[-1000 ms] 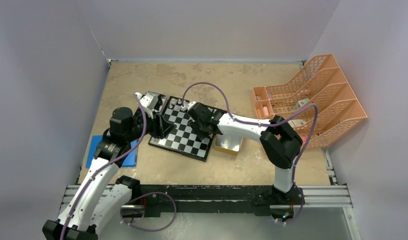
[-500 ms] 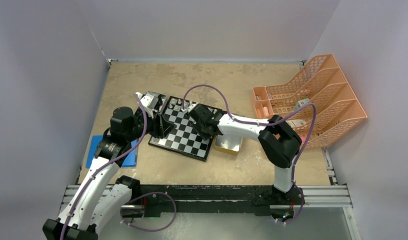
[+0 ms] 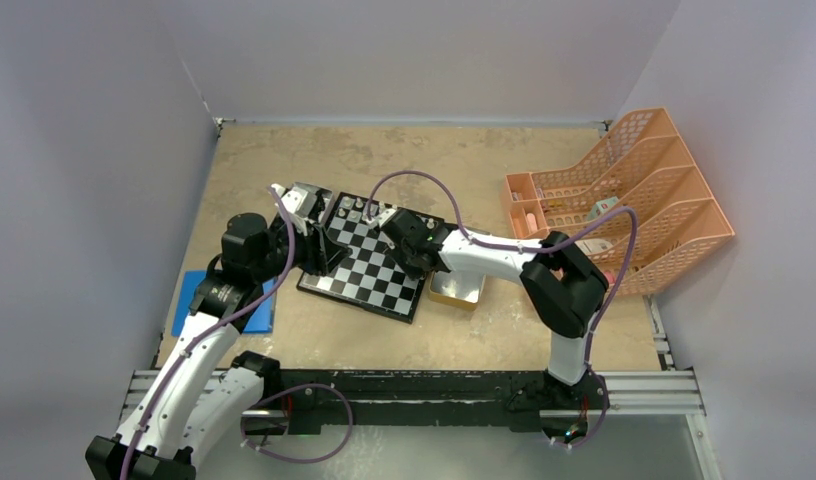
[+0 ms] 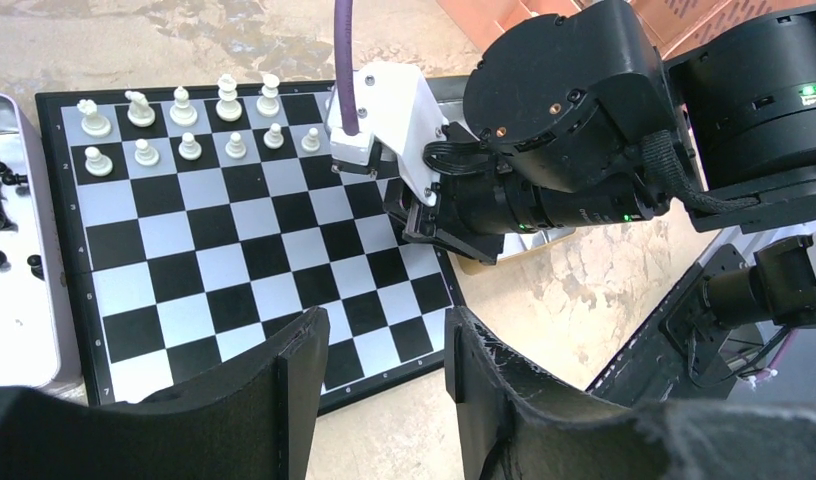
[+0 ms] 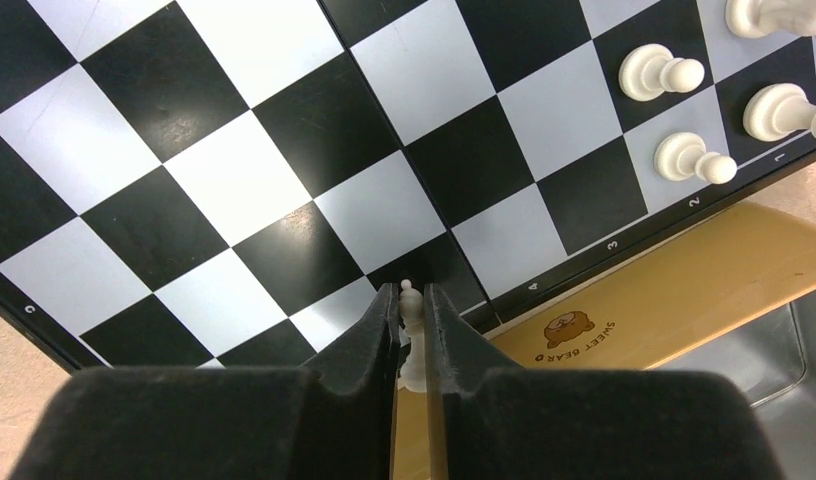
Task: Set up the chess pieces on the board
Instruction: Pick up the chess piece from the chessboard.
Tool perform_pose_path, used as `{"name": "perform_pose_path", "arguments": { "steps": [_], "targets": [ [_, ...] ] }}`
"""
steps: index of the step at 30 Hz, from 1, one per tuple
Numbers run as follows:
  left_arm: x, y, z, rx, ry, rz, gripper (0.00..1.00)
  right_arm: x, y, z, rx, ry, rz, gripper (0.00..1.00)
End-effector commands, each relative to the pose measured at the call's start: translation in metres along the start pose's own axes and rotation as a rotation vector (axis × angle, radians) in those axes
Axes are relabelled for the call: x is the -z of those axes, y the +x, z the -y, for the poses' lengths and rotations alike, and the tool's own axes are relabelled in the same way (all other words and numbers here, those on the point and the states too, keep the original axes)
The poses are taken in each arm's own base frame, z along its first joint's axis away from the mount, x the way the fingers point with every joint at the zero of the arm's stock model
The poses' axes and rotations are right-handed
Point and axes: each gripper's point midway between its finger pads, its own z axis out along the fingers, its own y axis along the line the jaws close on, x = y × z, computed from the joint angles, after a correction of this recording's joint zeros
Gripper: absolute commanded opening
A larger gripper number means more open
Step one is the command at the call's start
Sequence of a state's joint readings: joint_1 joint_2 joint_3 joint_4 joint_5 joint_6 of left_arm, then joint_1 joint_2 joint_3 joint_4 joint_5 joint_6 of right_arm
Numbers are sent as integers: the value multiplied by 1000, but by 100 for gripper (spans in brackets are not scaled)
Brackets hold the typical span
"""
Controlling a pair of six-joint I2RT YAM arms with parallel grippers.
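Tan tabletop (image 3: 434, 160), board (image 3: 379, 278), right end effector (image 5: 412, 295) tight around white chess piece (image 5: 414, 362)

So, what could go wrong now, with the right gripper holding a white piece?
The white piece sits in a narrow pinch of the right gripper; it may slip or tip on release.
The standing white pieces are tightly packed; the wide fingers could knock them.
The open left gripper hangs over the same board, near the right arm: they might collide.
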State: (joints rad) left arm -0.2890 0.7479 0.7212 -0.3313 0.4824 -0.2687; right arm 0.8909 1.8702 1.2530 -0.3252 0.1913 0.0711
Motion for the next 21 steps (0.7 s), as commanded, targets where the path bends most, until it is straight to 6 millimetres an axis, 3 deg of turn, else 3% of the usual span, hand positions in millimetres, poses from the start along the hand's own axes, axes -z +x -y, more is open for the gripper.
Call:
{"name": "perform_pose_path", "arguments": {
  "steps": [1,6,13,21],
  "targets": [
    [-1,-4,-4,-12,-21,28,45,1,17,1,9,-4,-48,11],
    [0,-5,0,84,-21,33,43,26,-31,-8,-108,-55,108,9],
    [6,-2,35,283,133,16,45,76,-94,-26,-349,-201,349,7],
    [2,-7,48,386,225,50,48,158,-147,-36,-599,-404,604,7]
  ]
}}
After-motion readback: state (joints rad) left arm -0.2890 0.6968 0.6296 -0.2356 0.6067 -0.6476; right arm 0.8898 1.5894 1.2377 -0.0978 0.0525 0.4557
